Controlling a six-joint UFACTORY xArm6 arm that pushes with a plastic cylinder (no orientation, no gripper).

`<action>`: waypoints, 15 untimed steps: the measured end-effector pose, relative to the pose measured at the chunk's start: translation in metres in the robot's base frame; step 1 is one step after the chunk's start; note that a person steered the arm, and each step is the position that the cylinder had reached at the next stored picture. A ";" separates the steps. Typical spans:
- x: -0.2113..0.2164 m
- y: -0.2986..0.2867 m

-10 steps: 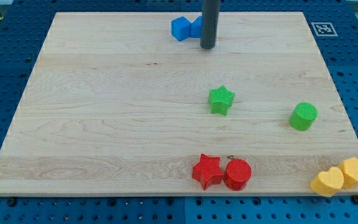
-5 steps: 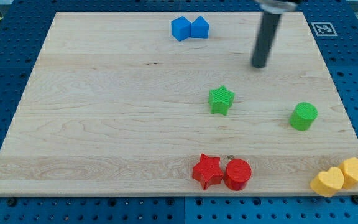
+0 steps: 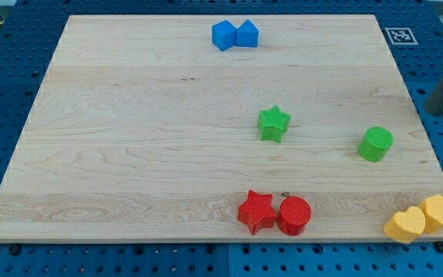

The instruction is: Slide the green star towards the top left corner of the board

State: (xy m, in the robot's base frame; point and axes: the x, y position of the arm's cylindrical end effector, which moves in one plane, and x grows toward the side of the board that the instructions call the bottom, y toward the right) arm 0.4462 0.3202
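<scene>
Currently catalogued on the table (image 3: 129,154), a pale wooden board over a blue pegboard surface (image 3: 6,61):

Item 1: green star (image 3: 274,123), lying right of the board's middle, slightly above mid-height, standing alone with nothing touching it.

Item 2: green cylinder (image 3: 376,144), to the view's right of the star and a little lower, well apart from it, near the board's right edge.

Item 3: two blue blocks, side by side and touching, at the view's top edge; the left one a blue cube (image 3: 223,35), the right one a blue block with a peaked top (image 3: 247,34).

Item 4: red star (image 3: 256,211) and red cylinder (image 3: 294,215), touching, at the view's bottom edge, below the green star.

Item 5: yellow heart (image 3: 404,225) and a yellow block (image 3: 439,212) of unclear shape, touching, at the bottom right corner.

Item 6: a printed marker tag (image 3: 400,35) at the board's top right corner.

Item 7: my tip (image 3: 434,113), the dark rod's lower end, at the view's right edge, beyond the board's right border, over the pegboard. It is well apart from the green star and up and to the right of the green cylinder, touching no block. No fingers exist on this rod, so nothing is clasped.
</scene>
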 end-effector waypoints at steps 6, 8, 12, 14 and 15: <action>0.019 -0.296; 0.010 -0.378; -0.028 -0.494; -0.084 -0.532; -0.039 -0.522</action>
State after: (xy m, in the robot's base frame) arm 0.4077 -0.2014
